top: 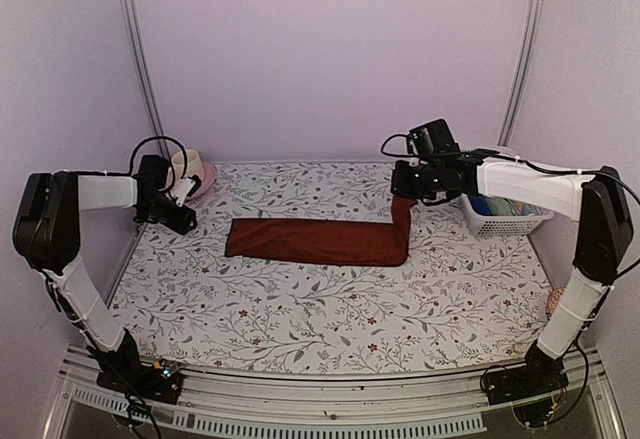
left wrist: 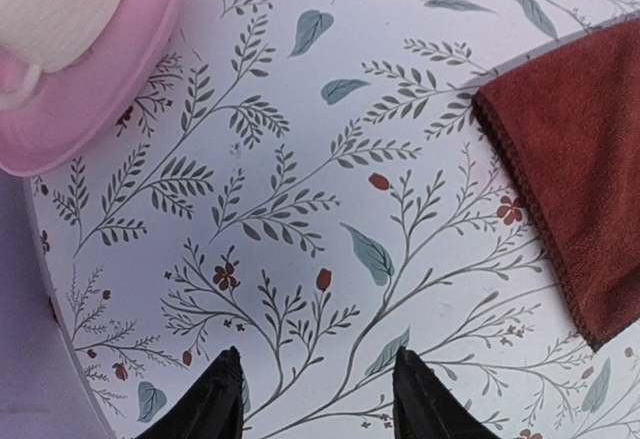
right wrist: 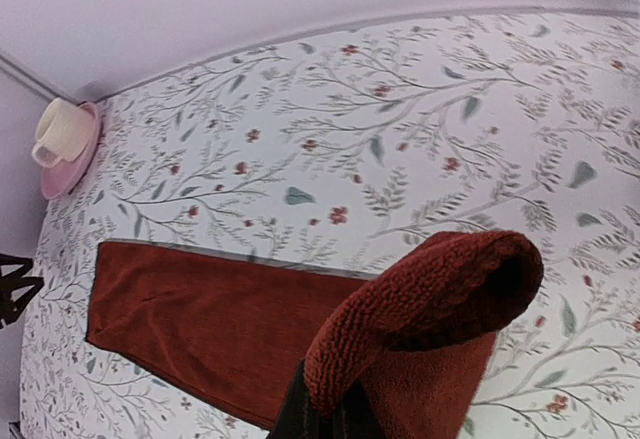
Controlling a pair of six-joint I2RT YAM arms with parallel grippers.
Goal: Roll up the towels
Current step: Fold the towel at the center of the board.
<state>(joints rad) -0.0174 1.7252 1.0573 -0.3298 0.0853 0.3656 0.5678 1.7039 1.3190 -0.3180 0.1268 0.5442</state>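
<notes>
The dark maroon towel (top: 315, 240) lies as a long folded strip across the middle of the floral table covering. My right gripper (top: 406, 197) is shut on the towel's right end (right wrist: 420, 304) and holds it lifted above the table, so the cloth bends upward there. My left gripper (top: 182, 221) is open and empty, low over the table left of the towel's left end (left wrist: 575, 169); its fingertips (left wrist: 222, 389) frame bare covering. The light-blue towel seems to lie in the white basket (top: 503, 217), mostly hidden by the right arm.
A cream cup on a pink saucer (top: 192, 175) stands at the back left corner, close to my left gripper; it also shows in the left wrist view (left wrist: 85, 54). The white basket sits at the right edge. Lilac walls enclose the table.
</notes>
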